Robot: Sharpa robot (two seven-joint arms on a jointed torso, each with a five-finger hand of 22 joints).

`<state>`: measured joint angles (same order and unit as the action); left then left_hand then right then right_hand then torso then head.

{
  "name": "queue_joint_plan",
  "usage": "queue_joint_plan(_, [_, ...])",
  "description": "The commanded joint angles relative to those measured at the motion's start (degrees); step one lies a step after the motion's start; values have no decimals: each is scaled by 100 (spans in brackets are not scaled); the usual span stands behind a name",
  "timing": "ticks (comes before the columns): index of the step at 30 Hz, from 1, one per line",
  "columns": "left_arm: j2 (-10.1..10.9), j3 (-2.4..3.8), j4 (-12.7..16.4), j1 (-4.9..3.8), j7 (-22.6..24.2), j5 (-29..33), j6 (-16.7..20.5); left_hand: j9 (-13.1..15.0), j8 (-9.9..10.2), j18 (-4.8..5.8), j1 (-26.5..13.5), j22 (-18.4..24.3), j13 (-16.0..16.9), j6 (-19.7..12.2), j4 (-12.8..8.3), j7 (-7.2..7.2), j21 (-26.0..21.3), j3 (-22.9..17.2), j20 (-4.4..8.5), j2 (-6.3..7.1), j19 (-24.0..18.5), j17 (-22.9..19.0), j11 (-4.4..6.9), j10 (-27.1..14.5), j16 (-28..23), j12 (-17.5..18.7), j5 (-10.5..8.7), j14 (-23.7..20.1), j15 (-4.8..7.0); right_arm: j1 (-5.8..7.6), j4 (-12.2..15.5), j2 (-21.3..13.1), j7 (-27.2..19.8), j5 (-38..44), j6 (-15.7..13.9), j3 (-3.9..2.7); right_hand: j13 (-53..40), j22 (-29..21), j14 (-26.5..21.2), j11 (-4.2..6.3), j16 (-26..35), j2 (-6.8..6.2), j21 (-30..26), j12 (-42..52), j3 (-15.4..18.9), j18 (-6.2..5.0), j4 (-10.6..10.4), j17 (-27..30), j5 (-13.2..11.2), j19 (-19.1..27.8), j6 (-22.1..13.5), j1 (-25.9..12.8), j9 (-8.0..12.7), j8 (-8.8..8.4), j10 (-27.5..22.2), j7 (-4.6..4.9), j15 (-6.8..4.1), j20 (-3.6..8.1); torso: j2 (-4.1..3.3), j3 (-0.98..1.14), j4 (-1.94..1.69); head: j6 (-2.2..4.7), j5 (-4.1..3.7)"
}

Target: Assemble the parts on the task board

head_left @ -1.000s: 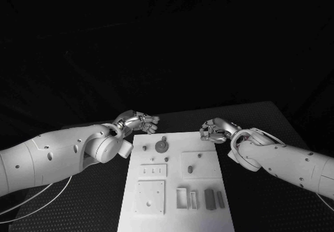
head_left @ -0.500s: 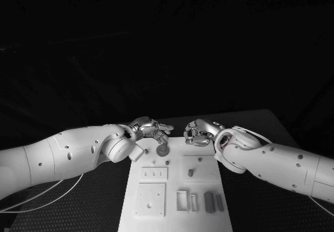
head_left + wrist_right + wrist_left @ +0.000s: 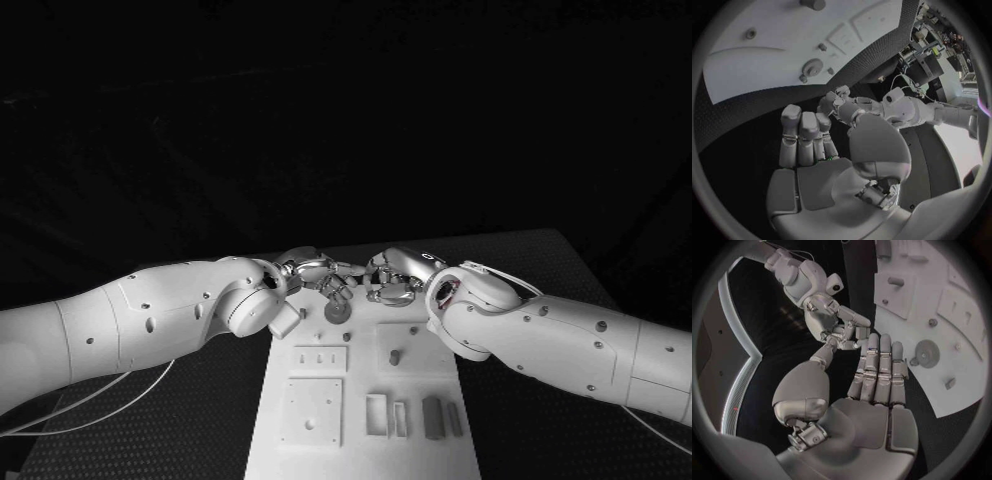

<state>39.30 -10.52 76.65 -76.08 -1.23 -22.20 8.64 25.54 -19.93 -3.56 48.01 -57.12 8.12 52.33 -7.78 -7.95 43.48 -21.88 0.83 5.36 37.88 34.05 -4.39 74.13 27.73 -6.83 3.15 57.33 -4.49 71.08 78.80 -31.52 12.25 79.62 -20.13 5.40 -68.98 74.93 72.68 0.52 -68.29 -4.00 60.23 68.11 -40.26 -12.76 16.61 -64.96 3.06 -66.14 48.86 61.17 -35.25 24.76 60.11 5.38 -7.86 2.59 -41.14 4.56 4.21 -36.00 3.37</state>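
The white rectangular task board (image 3: 361, 400) lies in the middle of the black surface (image 3: 534, 255), small grey parts (image 3: 433, 415) standing at its near end, a round grey disc (image 3: 336, 311) farther up. Beyond it, at the far edge, my left hand (image 3: 310, 270) and right hand (image 3: 397, 275) meet, fingers (image 3: 879, 365) partly curled, holding nothing.

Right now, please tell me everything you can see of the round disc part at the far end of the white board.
The round disc is small, flat and grey, duller than the white task board it lies on. It sits near the board's far end, on the robot's left half. A small stub projects from its rim. In the left wrist view it shows a centre dot. The left hand and right hand hover just beyond it; neither touches it.
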Motion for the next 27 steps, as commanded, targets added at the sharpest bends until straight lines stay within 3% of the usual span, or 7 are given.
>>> queue_joint_plan(1, [-11,-2,38,2,-176,-239,-259,-2,22,-62,-71,8,10,51,49,17,39,9,31,5,-1,9,17,46,32,14,-33,-40,-3,-3,36,19,68,148,30,0,7,32,0,169,-3,-36,37,10,-40,-224,3,-5,-27,-32,1137,-9,-8,15,-189,-149,-31,28,-7,2,1,-13,8])
queue_joint_plan(8, [-21,-7,55,7,-276,-338,-327,21,-23,-74,-74,-2,54,160,65,70,74,-8,54,-32,27,47,67,144,107,-24,-32,12,30,-5,96,44,66,161,-2,0,10,30,4,170,-1,-40,37,10,-51,-224,2,-4,-27,-38,1139,-12,-17,15,-184,-150,-31,29,-6,3,8,-26,5])
queue_joint_plan(27, [-31,-8,56,8,-294,-340,-330,21,-16,-67,-11,-7,80,192,2,82,99,-26,70,-169,32,64,78,164,145,-17,-24,12,43,-18,166,92,78,171,22,1,16,23,14,172,2,-54,35,9,-81,-224,0,0,-27,-52,1144,-21,-40,11,-172,-151,-34,32,-6,5,5,-33,5])
